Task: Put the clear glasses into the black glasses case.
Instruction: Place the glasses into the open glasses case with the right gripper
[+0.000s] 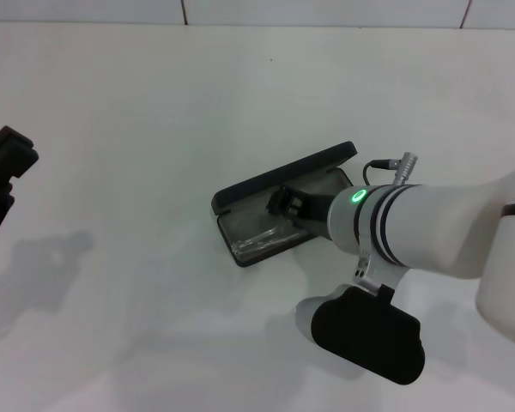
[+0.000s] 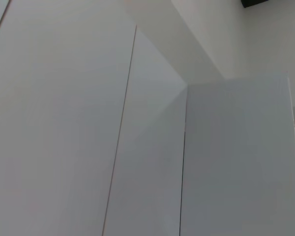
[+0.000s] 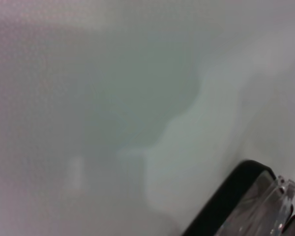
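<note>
The black glasses case point(image 1: 240, 190) lies open in the middle of the white table, its lid raised on the far side. The clear glasses point(image 1: 259, 240) lie in the case's grey-lined lower half, showing as faint glints. My right gripper point(image 1: 287, 204) reaches from the right into the open case, right above the glasses. The right wrist view catches a rounded corner of the black glasses case point(image 3: 231, 196) with part of the clear glasses point(image 3: 278, 196) inside it. My left gripper point(image 1: 4, 163) hangs at the far left, well away from the case.
The white table point(image 1: 154, 103) stretches around the case, with a tiled wall along its far edge. My right arm's white forearm point(image 1: 429, 232) and black wrist part point(image 1: 369, 335) fill the lower right. The left wrist view shows only white panels.
</note>
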Controlling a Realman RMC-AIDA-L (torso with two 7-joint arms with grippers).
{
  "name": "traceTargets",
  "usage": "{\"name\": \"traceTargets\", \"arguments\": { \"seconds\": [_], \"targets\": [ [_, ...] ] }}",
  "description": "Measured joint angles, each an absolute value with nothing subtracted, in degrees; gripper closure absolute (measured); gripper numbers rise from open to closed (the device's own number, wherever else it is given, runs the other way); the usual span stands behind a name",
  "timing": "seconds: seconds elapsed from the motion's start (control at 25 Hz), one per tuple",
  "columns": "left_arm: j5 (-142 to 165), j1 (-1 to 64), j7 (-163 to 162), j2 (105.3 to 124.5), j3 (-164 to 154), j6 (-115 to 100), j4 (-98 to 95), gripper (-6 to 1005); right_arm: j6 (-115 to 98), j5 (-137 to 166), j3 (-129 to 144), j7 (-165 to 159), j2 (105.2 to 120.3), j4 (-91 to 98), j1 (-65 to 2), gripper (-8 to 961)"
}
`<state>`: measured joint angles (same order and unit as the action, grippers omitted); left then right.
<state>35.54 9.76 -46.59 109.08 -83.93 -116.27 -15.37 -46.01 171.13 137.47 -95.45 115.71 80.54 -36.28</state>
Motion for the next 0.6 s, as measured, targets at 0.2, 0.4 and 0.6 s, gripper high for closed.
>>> {"name": "traceTargets", "arguments": {
  "seconds": [0.2,0.4,0.6],
  "targets": [
    [35.6,9.8,-46.6,109.15,-84.0,-116.3,-15.4,905,-47.1,171.1,137.0,-95.3,115.81,81.8,-35.5,627],
    [35.6,9.7,-46.5,109.16,-84.3,-116.3,-15.4,905,-47.1,171.1,136.4,-94.7,115.77,82.6,-34.4,628],
    [35.6,9.4,-46.5,109.16,-84.3,-116.3,-15.3,905,-46.8,171.0,136.0,-93.3,115.71,83.3,-33.1,628]
  ]
}}
